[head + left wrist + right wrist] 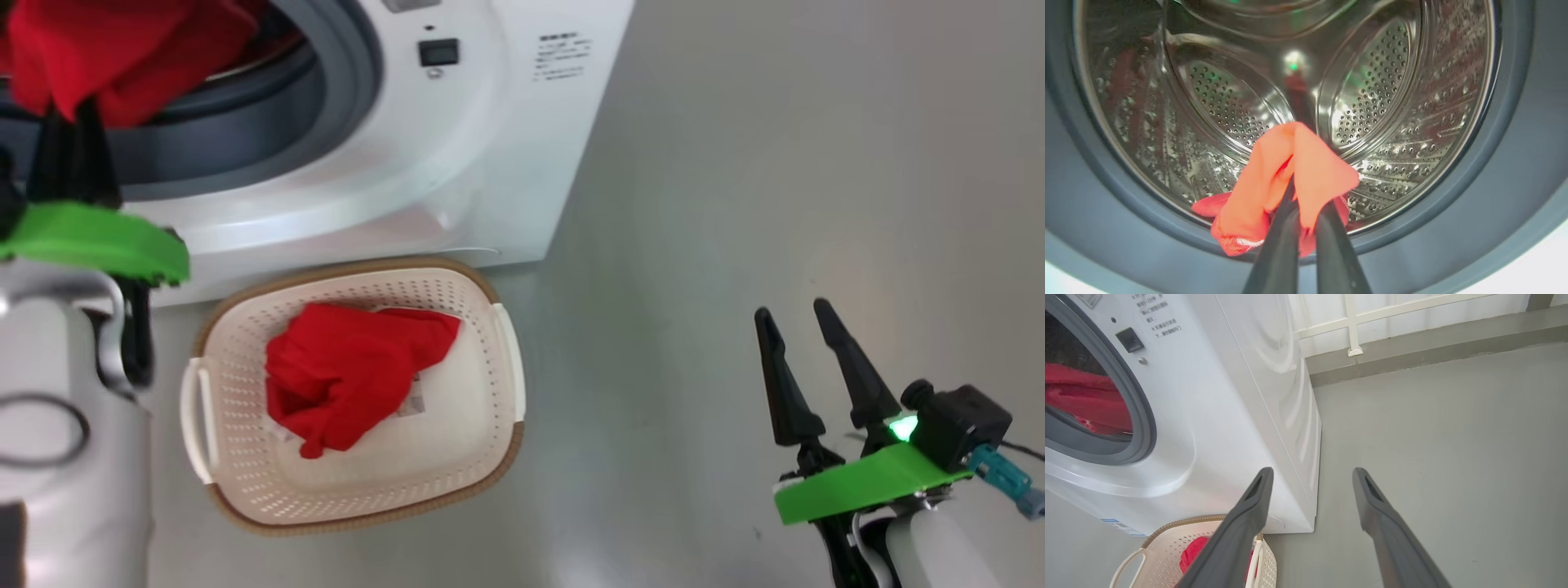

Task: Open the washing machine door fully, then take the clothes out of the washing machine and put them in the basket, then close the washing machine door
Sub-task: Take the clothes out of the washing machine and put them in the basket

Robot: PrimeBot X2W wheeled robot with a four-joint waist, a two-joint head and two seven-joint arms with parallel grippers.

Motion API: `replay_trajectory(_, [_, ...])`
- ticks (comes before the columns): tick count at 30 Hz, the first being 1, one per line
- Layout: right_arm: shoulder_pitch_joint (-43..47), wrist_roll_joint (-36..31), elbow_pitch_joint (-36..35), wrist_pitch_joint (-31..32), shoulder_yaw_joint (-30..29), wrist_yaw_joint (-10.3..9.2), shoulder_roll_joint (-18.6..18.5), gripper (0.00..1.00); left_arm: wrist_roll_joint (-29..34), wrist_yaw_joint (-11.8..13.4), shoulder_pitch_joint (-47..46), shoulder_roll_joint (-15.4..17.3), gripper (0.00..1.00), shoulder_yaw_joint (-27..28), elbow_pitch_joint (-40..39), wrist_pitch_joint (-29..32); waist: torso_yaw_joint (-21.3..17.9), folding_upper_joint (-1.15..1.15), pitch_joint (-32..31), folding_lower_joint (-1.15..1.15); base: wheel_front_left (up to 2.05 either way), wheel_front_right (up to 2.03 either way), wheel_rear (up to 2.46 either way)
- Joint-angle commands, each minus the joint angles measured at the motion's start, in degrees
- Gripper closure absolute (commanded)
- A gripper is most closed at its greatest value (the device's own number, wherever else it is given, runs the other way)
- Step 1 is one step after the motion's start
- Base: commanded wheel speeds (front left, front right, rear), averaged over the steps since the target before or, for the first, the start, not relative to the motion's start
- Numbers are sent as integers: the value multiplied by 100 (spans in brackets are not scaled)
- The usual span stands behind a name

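Midway: red garment [351,367] in basket [245,457]; second garment [1294,171] clamped in left gripper [1302,220] at drum [1392,122] rim; right gripper [792,310] wide; door closing pending.

Right gripper [792,310] first: two long black fingers [784,384], slim and tapering to blunt points, and up close in the right wrist view they read matte grey with a slot along the inner face. They sit in a bright green wrist plate [865,482]. Beside it there's a boxy black camera block [959,425], a green light [902,427] glowing at its edge, and a teal connector [1000,474]. On the left arm, a matching green left plate [98,241] and a glossy pale forearm [57,490] with a dark ring marking [41,429].
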Motion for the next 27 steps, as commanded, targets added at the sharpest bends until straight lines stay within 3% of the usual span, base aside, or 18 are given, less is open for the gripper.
replay_trajectory(1, [122, -52, -108, -37, 83, 37, -6, 0, 45, -56, 162, 156, 100, 207, -360, -68, 152, 0, -142, 0, 0, 0, 0])
replay_trajectory(10, [249, -116, -66, -37, 66, 37, -6, 0, 237, -361, 1242, -392, 100, 659, -2133, -68, 332, 0, -338, 0, 0, 0, 0])
replay_trajectory(21, [349, -102, -39, -37, 112, 37, -6, 0, 216, -424, 2237, -569, 100, 617, -3858, -68, 357, 0, -464, 0, 0, 0, 0])
replay_trajectory(27, [361, -100, -43, -37, 97, 37, -6, 0, 144, -426, 2551, -576, 98, 403, -3885, -69, 378, 0, -431, 0, 0, 0, 0])
